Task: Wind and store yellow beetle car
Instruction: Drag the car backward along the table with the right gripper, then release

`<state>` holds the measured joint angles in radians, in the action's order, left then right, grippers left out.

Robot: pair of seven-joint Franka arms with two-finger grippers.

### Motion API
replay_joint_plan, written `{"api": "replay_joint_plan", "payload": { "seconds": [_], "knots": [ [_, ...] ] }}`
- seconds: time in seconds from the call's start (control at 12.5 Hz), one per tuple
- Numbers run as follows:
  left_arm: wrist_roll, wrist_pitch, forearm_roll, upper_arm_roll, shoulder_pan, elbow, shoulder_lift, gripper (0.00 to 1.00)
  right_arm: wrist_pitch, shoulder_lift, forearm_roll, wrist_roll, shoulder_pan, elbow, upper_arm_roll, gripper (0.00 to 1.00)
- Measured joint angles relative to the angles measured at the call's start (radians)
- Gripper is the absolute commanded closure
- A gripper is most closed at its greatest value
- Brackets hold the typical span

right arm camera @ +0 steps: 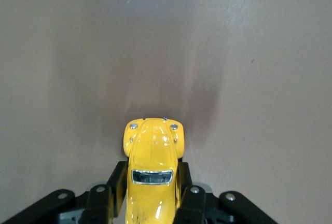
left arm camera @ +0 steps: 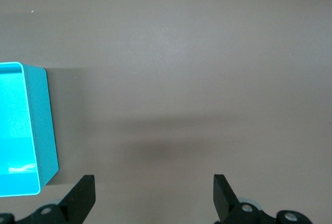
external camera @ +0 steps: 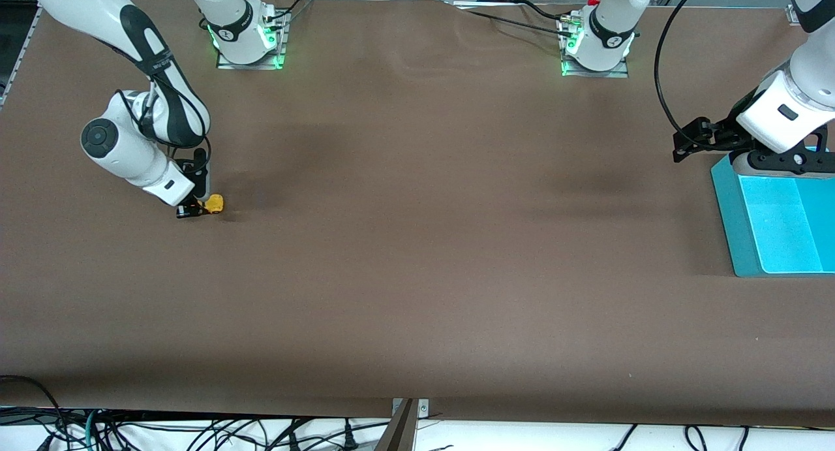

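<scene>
right tool (right arm camera: 151, 195) clamps yellow beetle car (right arm camera: 152, 164) | left tool (left arm camera: 153, 195) spread beside teal bin (left arm camera: 44, 125)

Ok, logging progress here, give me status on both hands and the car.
Right hand shut on tiny yellow beetle car at table level. Left hand open, waiting by teal bin. Nothing between.

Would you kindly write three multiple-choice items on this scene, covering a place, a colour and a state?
1. Where is the toy car?
A. toward the right arm's end of the table
B. in the bin
C. between the arm bases

2. What colour is the bin?
A. red
B. turquoise
C. white

3. What state is the left claw in?
A. shut on the car
B. shut on nothing
C. open

Answers: 1 A, the right claw holds it there; 2 B, its walls show turquoise; 3 C, its fingers stand apart beside the bin.
</scene>
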<state>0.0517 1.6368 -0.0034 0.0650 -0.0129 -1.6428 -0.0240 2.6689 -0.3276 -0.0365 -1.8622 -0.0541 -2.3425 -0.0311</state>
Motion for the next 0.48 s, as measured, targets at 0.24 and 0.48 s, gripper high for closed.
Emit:
{"api": "replay_joint_plan", "payload": {
  "seconds": [0.24, 0.48],
  "knots": [
    [0.0, 0.0, 0.0, 0.0, 0.0, 0.0, 0.0, 0.0, -0.005, 0.0, -0.001, -0.049, -0.029, 0.001, -0.018, 0.65],
    [0.0, 0.0, 0.0, 0.0, 0.0, 0.0, 0.0, 0.0, -0.007, -0.001, -0.034, -0.052, -0.033, 0.001, -0.02, 0.0]
  ]
}}
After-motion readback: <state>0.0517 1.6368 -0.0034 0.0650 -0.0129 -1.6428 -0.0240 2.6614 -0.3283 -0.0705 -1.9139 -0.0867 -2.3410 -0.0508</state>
